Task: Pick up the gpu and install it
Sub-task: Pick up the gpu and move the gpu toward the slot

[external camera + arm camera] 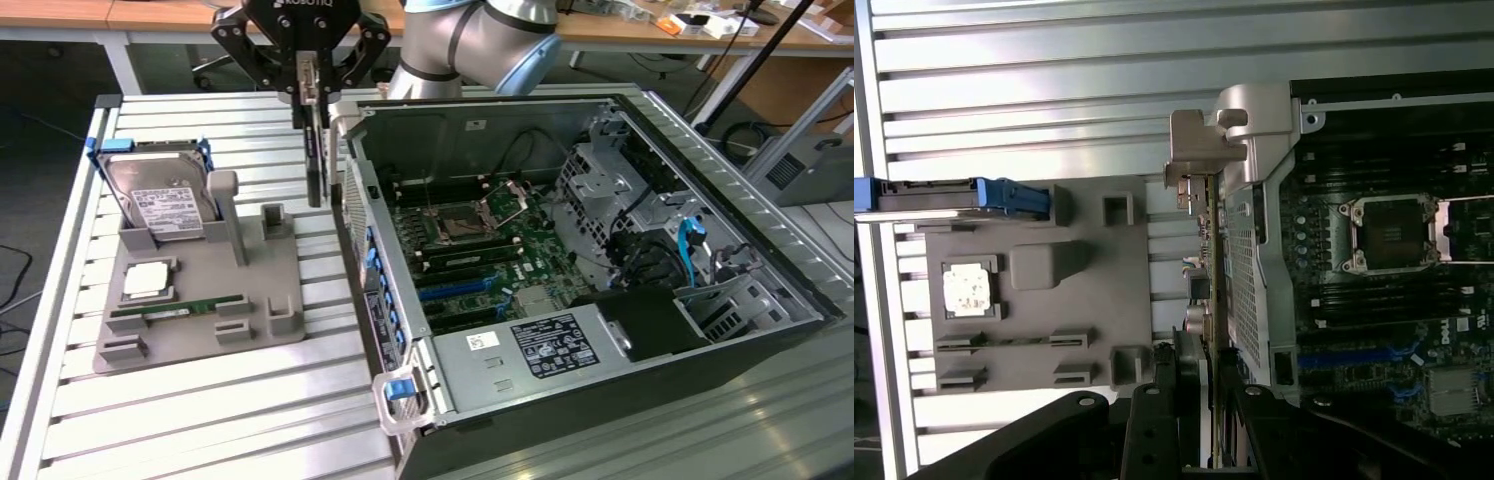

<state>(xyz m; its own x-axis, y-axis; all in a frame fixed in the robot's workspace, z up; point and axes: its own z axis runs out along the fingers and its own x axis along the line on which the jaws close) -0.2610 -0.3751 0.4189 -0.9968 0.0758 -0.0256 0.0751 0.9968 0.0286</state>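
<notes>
Broadly, found a slatted metal table [200,420] carrying an open computer case [454,135] on the exterior view's right. Saw a gray holder [200,320] beside it, with a hard drive [158,200] propped upright in one corner. Noted the gpu [315,165] hanging upright and edge-on between holder and case, close to the case's wall. Found the gripper [311,92] clenched on its upper edge.

Slatted metal table top [200,430] [1054,90], ribs running across from the exterior view's left to its right. Grey fixture plate [200,340] [1124,290] sits flat on it toward the exterior view's left. Open computer case [441,135] [1249,270] lies on its side toward the exterior view's right, just beside the plate, a narrow strip of bare slats between them.
</notes>
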